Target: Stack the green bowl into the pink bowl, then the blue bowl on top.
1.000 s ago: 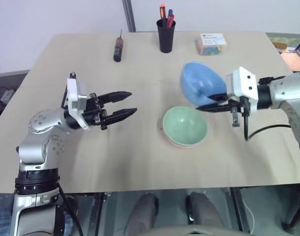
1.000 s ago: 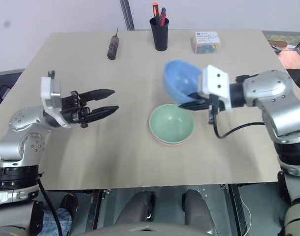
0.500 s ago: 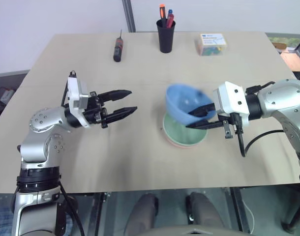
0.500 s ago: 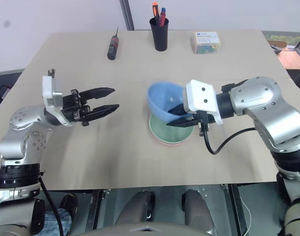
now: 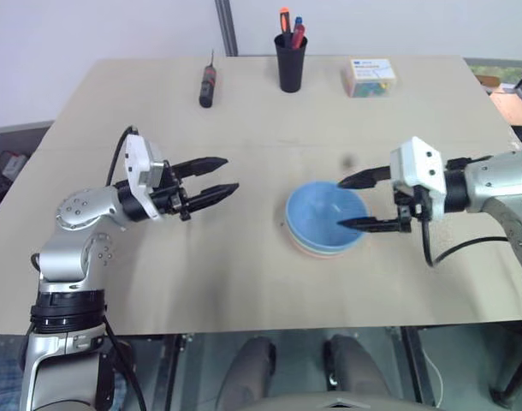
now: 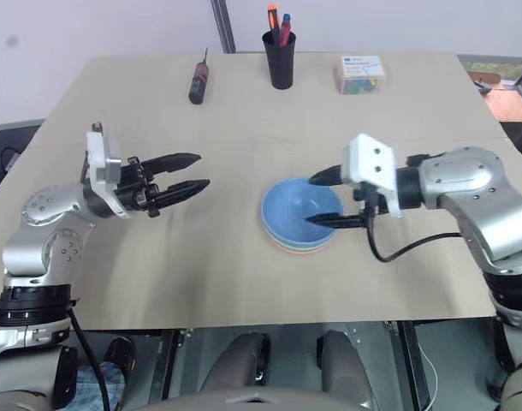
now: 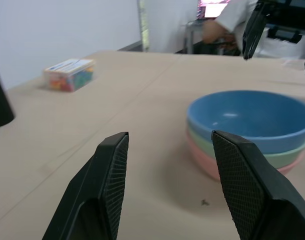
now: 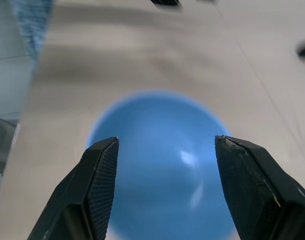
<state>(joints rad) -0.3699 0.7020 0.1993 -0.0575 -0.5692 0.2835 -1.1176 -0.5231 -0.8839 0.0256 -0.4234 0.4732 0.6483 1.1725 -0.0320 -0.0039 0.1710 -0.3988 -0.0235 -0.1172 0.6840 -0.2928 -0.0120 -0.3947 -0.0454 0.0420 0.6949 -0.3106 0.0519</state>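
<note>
Though the blue bowl (image 5: 326,211) sits nested atop the green bowl (image 7: 272,158) and pink bowl (image 7: 227,167) at frame centre-right, we list one risk: our right gripper (image 5: 355,202), spread wide and empty astride its rim, could drag the stack on retreat, the left gripper (image 5: 218,177) hanging open and idle.

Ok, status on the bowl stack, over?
Both grippers open, empty. Blue bowl nested on green bowl, pink bowl at bottom. Right gripper straddles stack's rim. Nothing obstructing.

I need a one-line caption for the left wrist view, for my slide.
Blue bowl nested on the green bowl and pink bowl, seen mostly behind the open left gripper's right-hand finger.
</note>
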